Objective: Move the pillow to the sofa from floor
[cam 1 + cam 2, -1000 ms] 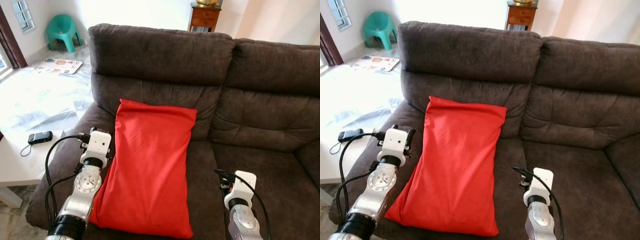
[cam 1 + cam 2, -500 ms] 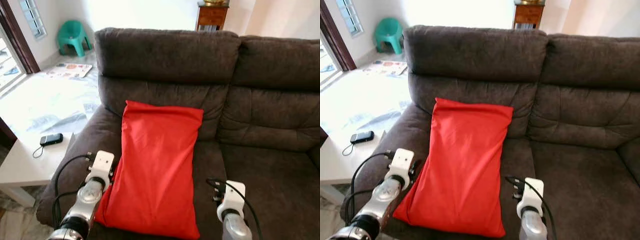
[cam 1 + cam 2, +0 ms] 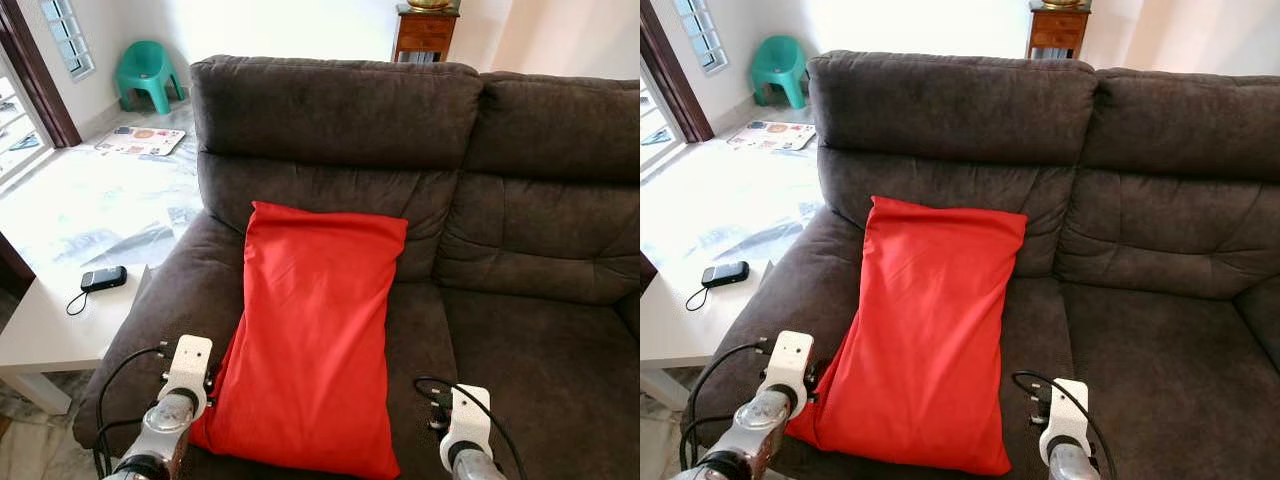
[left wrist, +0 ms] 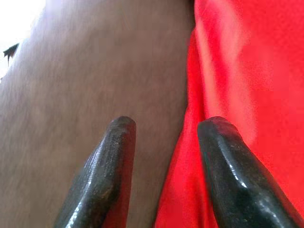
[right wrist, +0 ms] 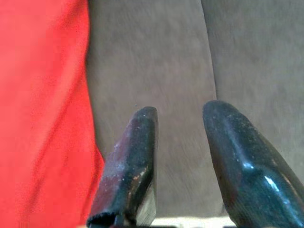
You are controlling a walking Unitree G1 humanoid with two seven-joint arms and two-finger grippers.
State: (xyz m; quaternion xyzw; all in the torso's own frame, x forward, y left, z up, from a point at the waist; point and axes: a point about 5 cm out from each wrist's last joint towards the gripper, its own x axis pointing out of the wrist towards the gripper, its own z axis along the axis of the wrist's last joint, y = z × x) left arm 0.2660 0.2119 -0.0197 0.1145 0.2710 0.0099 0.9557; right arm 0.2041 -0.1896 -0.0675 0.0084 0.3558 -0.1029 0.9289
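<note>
- Both arms have drawn back toward the robot since a second ago: the wrists sat higher beside the pillow [image 3: 315, 330] then, and now sit low at the near edge of the head views, while the pillow lies as it did against the backrest.
- That red pillow is on the sofa [image 3: 330, 110], on the left seat cushion, its far end leaning up against the backrest and its near end reaching the front edge of the seat.
- Judging from how it lies, the move looks done: the pillow is off the floor and resting on the sofa with nothing holding it. What seems left is only to pull the arms clear.
- The left gripper [image 4: 164, 137] is just beside the pillow's left edge, over the seam where red cloth meets brown cushion. Its two fingers [image 4: 111, 166] stand moderately apart with nothing between them; one finger is in front of red cloth, but I cannot tell whether it touches.
- The right gripper [image 5: 178, 142] is over bare brown seat, to the right of the pillow's edge. Its fingers stand a narrow way apart and hold nothing.
- Further out, a white low table [image 3: 40, 335] stands left of the sofa with a phone [image 3: 104, 278] on it.
- A green plastic chair [image 3: 145, 72] is by the far wall, and a wooden cabinet [image 3: 425, 28] behind the sofa.
</note>
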